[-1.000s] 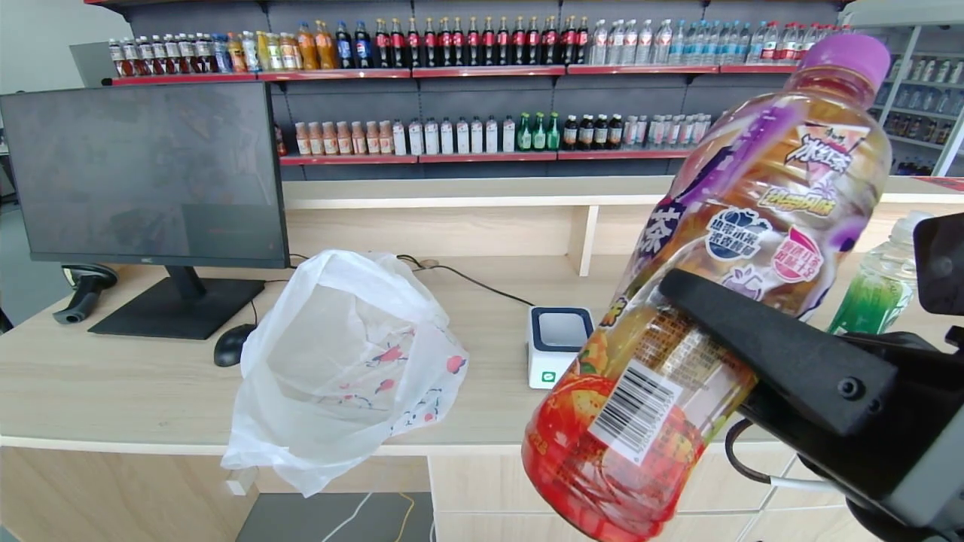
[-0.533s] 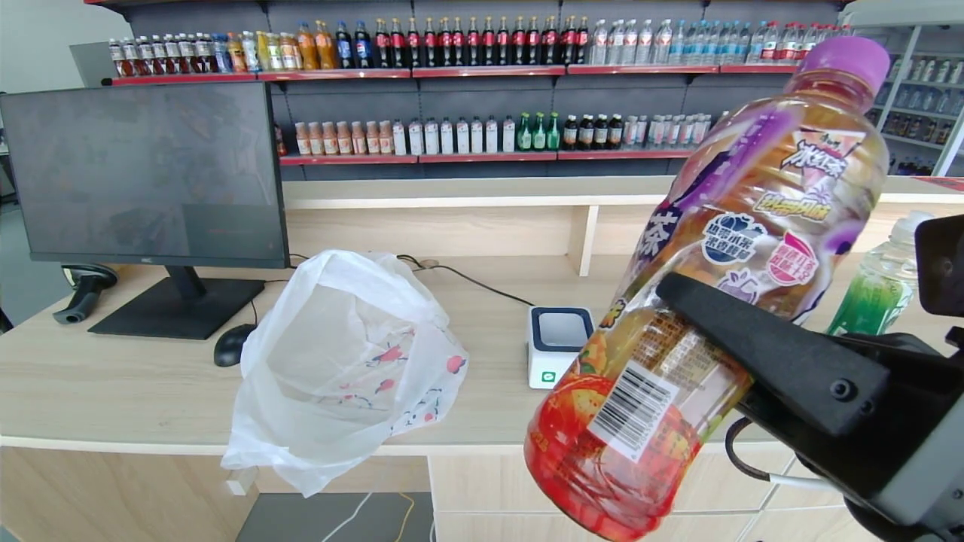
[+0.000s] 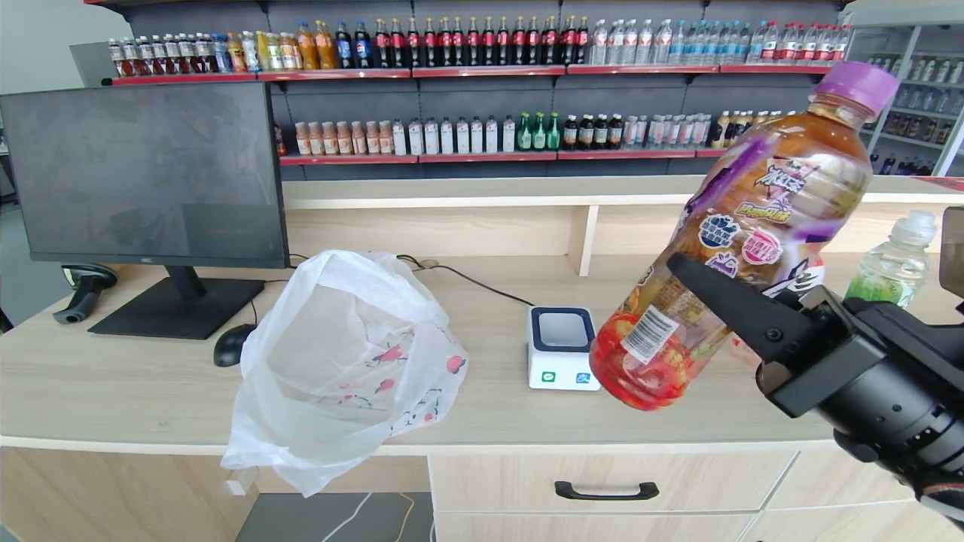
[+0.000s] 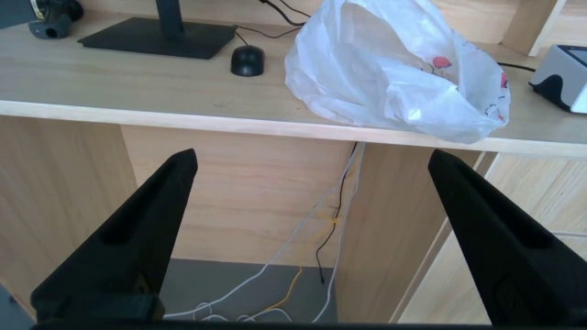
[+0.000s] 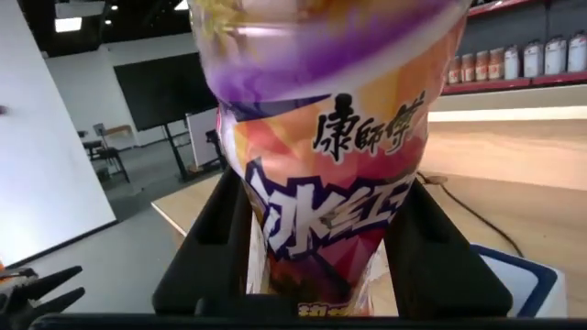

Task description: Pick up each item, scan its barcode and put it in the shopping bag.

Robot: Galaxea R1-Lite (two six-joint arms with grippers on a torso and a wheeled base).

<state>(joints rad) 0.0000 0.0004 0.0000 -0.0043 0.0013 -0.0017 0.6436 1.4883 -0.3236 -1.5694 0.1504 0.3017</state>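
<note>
My right gripper is shut on a tea bottle with a purple cap, held tilted above the counter's right part. Its red base and barcode label hang just right of the white barcode scanner. From the right wrist, the tea bottle sits squeezed between the two black fingers. The white shopping bag with red print lies slumped near the counter's front edge, left of the scanner. My left gripper is open, low in front of the counter, below the shopping bag.
A clear bottle with green label stands at the far right. A monitor, mouse and hand scanner occupy the counter's left. Drink shelves line the back wall. A drawer handle sits below the counter edge.
My right gripper has carried the tea bottle away from the camera and down toward the counter, so its base now hangs beside the barcode scanner. The bag and scanner have not moved.
</note>
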